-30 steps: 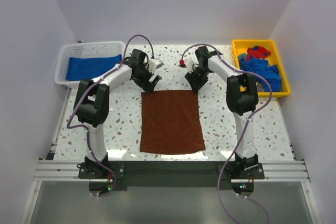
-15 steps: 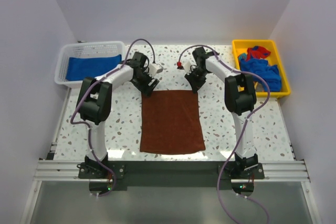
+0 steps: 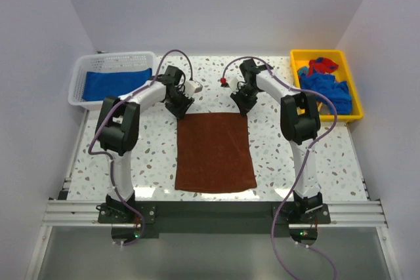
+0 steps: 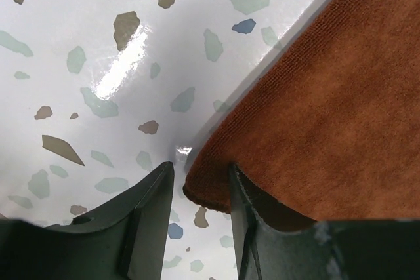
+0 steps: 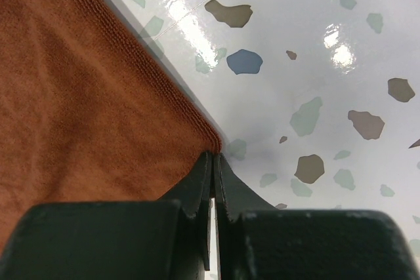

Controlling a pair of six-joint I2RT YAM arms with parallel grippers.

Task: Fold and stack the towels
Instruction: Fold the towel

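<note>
Top view: brown towel (image 3: 215, 152) lies flat mid-tabletop (image 3: 151, 155), reaching toward the near edge. Left gripper (image 3: 182, 111) is at its far-left corner, right gripper (image 3: 244, 107) at its far-right corner. More towels (image 3: 115, 83) sit in the basket (image 3: 77, 80) at the far-left corner and in the tray (image 3: 318, 52) at the far-right.

Left wrist: jaws part open, straddling the corner; cloth sits between the fingers (image 4: 147, 214), not pinched.

Right wrist: fingers (image 5: 193, 191) are pressed together at the corner tip. Cannot tell whether cloth is caught.

Risk: the right pinch may hold only the hem or nothing. Lifting would then raise one corner and skew the fold.
</note>
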